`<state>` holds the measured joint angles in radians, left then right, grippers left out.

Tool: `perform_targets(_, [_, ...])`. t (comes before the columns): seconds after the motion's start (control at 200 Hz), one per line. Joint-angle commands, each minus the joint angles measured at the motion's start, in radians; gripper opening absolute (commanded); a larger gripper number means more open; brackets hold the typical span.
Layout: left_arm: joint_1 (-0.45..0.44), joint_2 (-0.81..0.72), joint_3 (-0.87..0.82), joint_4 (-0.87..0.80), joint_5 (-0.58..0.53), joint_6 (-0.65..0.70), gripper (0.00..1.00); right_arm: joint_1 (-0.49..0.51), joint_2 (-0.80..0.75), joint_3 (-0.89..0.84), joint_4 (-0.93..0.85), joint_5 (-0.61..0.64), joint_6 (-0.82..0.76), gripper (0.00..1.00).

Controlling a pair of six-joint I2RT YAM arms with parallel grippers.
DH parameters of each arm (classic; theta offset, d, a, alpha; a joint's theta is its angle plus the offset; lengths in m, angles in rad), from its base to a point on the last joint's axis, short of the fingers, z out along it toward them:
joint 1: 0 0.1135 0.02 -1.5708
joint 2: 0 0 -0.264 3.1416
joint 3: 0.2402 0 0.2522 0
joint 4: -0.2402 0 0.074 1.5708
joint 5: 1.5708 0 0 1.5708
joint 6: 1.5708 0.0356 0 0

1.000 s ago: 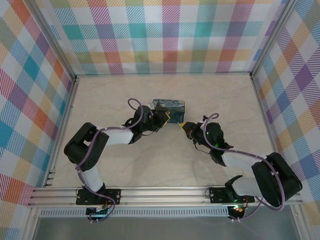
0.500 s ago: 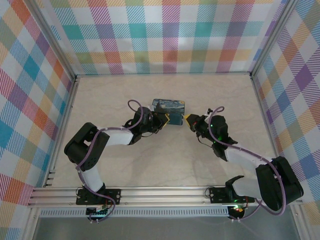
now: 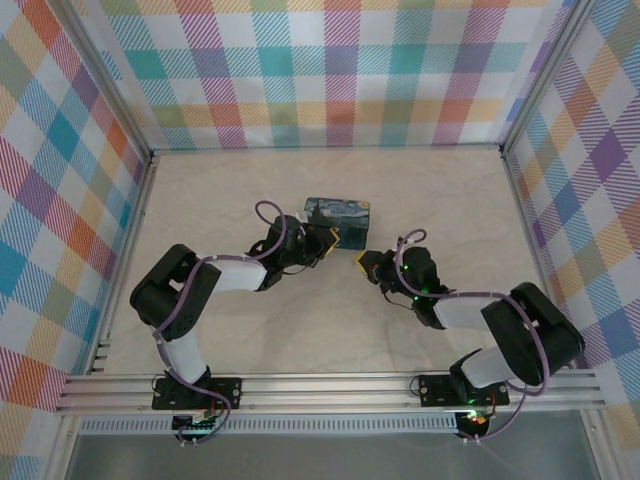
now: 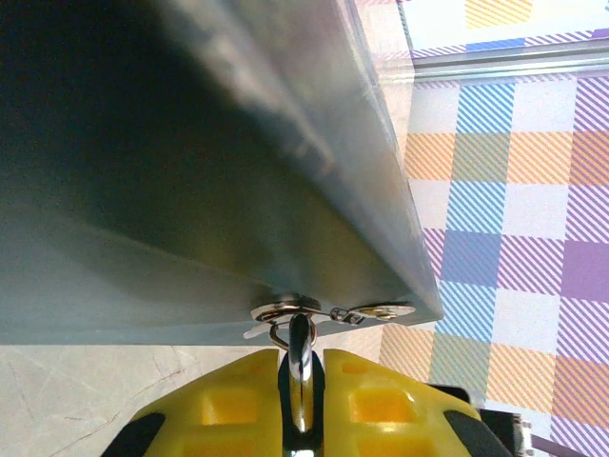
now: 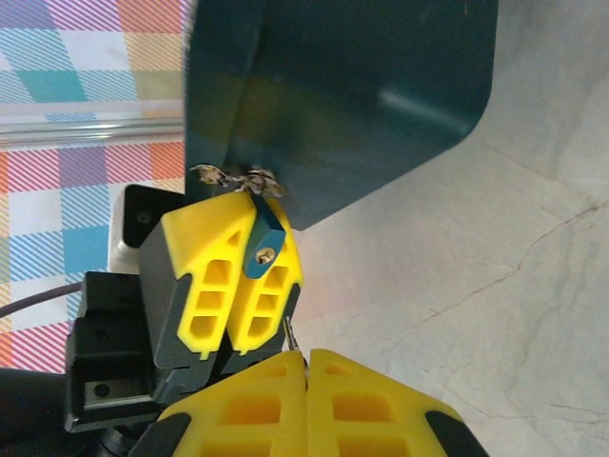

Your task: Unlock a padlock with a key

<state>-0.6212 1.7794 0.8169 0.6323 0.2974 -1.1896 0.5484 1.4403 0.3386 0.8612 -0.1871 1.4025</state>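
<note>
Since the frame half a second ago, the right gripper [image 3: 366, 264] has drawn back from the box [image 3: 338, 212], toward the near edge of the table [image 3: 230, 190] and a little to the left. Its arm is folded tighter than it was. It now sits near the box's front right corner but apart from it. We see no shift in the left gripper [image 3: 325, 236] or in the box.

The left gripper is at the front of the box, and its yellow fingers [image 5: 205, 286] are clamped narrow on the small blue padlock [image 5: 263, 238]. The padlock hangs from the metal rings [image 4: 285, 309] at the lower edge of the box's front. In the left wrist view we see a strip of bright metal pinched between those same fingers, just under the rings.

The right gripper's jaws are pressed together, and a thin metal tip, the key [image 5: 288, 332], pokes out between them. It points at the left gripper's fingers, just below the padlock, and is not in the lock.

The box lid carries a swirling blue and yellow picture. It is too small for us to read any writing.
</note>
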Motion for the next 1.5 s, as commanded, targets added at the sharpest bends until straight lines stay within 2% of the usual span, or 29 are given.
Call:
perform_targets(0.0, [-0.012,0.002,-0.007,0.065,0.01,-0.008,0.04,0.01,0.03,0.006,0.14,0.027,0.035,0.0])
perform_targets(0.28, [-0.012,0.012,-0.007,0.076,0.016,-0.011,0.04,0.03,0.068,0.039,0.152,0.043,0.044,0.0])
perform_targets(0.53, [-0.013,0.012,-0.015,0.086,0.013,-0.016,0.04,0.047,0.155,0.073,0.235,0.057,0.071,0.0])
perform_targets(1.495, [-0.013,0.014,-0.012,0.091,0.011,-0.025,0.04,0.064,0.188,0.092,0.171,0.083,0.071,0.0])
